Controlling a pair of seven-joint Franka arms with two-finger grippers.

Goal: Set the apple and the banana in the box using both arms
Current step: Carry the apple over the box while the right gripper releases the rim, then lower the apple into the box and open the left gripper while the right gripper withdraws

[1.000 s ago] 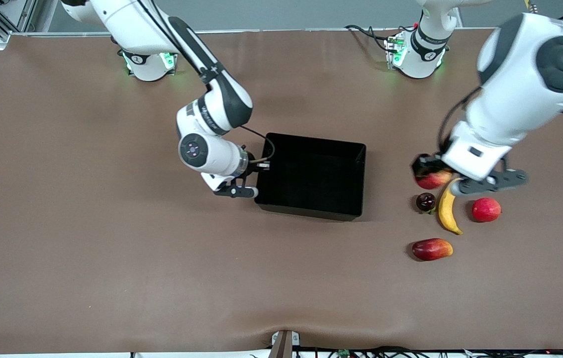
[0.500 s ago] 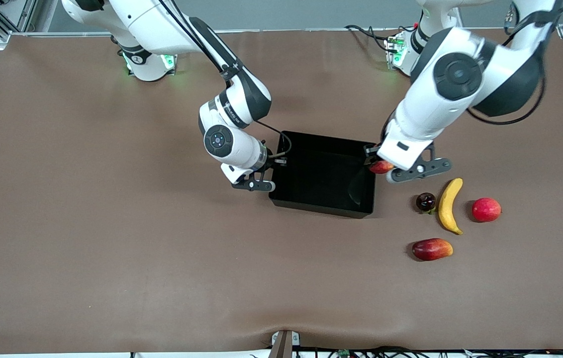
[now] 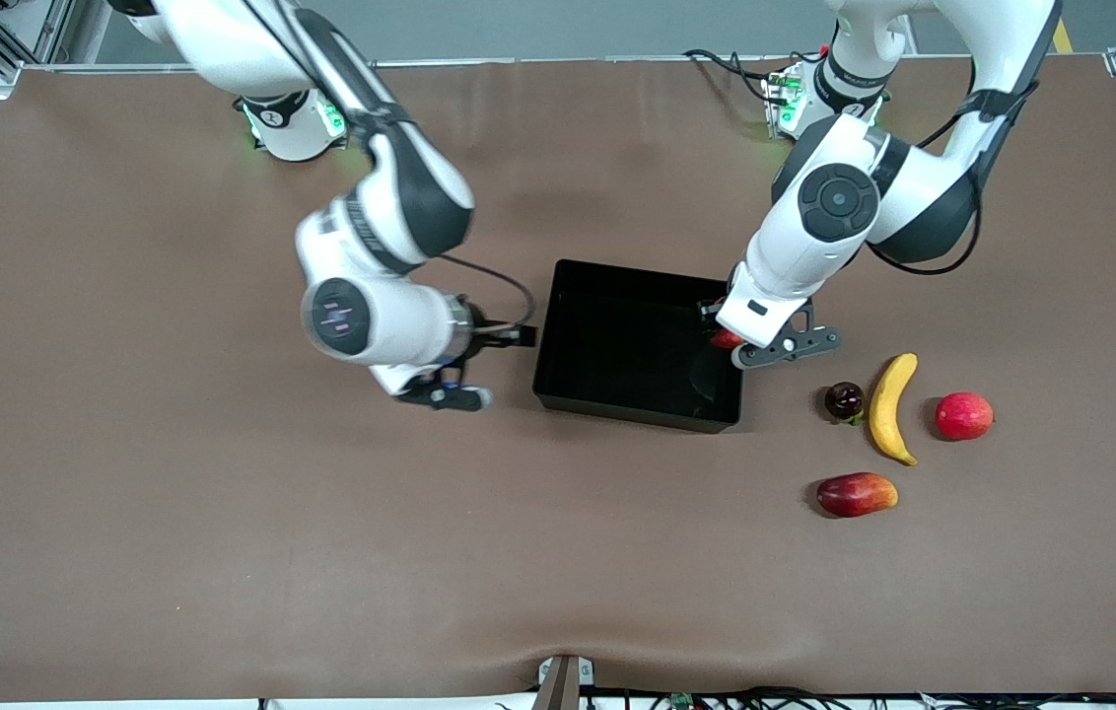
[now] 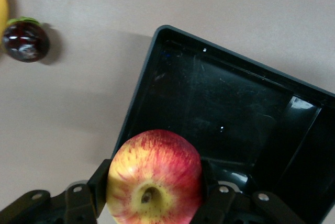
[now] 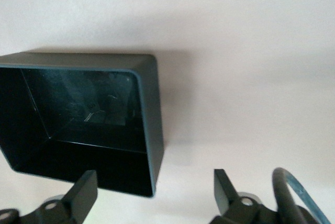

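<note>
Black box mid-tabletop in the front view; left pincer over its rim at the left arm's end, grasping apple. Right pincer just beside the box's right-arm end. Banana between dark round fruit and red fruit; mango-like fruit nearer the camera.
Left wrist view: apple clamped between fingers, over the box rim.
Right wrist view: fingers spread wide, released, nothing between; box just beside.

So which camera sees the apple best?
The left wrist view: the apple is at the lower middle there, held in the left gripper over the box edge, stem dimple showing. In the front view only a red sliver peeks out under that arm. The right wrist view shows no apple.
</note>
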